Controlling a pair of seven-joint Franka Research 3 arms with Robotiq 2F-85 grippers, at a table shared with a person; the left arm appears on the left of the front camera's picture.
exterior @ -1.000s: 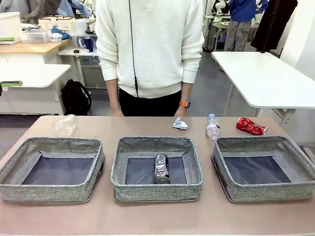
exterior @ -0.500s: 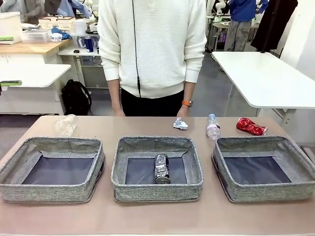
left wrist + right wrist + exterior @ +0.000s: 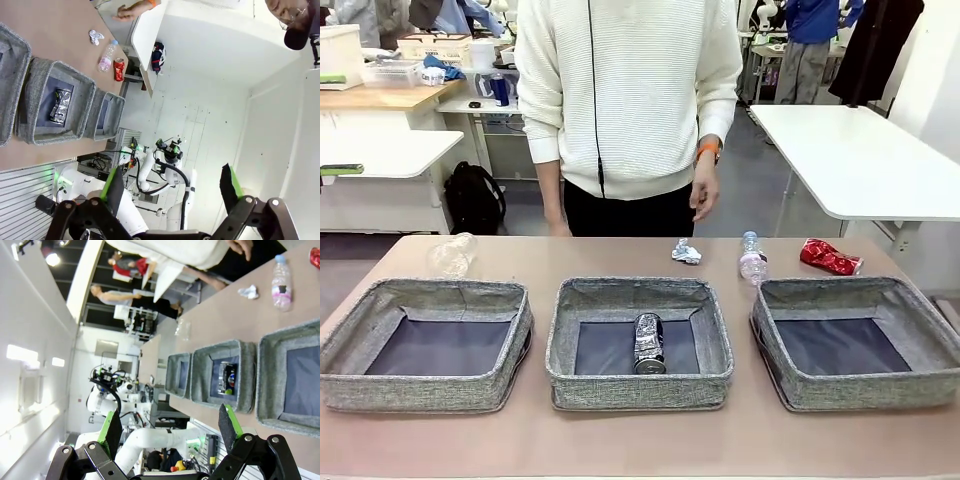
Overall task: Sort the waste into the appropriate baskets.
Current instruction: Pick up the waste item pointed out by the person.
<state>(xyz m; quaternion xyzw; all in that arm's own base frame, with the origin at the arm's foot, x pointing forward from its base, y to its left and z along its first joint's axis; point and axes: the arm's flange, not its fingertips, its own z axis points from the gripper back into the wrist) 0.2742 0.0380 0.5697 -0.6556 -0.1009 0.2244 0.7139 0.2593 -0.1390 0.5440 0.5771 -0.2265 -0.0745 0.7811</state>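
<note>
Grey baskets [image 3: 640, 385] stand abreast for sorting, the middle holding a crushed can [image 3: 648, 343]; left claw [image 3: 171, 171] and right claw [image 3: 169, 411] gape empty.

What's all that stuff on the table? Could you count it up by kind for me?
Grey baskets: 3
Crushed cans: 2
Plastic bottle: 1
Clear cup: 1
Paper wad: 1
Total: 8
</note>
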